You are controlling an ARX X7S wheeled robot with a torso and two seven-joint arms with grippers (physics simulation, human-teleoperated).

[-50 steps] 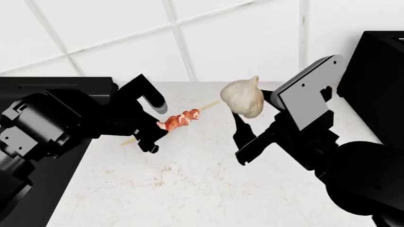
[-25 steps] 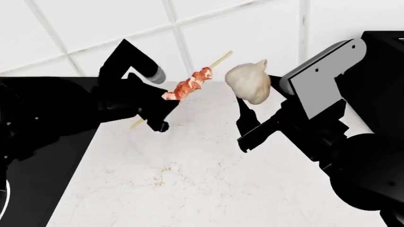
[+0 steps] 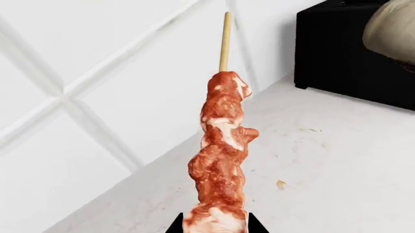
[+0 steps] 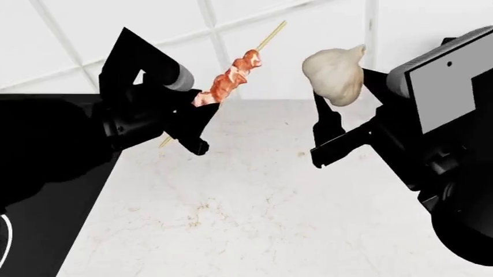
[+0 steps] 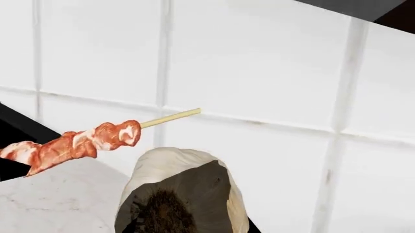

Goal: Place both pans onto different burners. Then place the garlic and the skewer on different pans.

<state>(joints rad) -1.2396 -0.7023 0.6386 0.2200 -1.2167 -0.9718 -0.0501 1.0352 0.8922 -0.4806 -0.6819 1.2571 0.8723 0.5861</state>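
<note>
Both arms are matte black with angular housings; left gripper point(image 4: 202, 124) looks all black, right gripper point(image 4: 327, 135) shows a flat grey plate

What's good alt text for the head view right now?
The robot's left gripper holds the skewer of reddish meat in the air, tilted up toward the tiled wall, while the right gripper holds the pale garlic aloft beside it. Below them is a white marble counter, with a black surface at the left edge.
</note>
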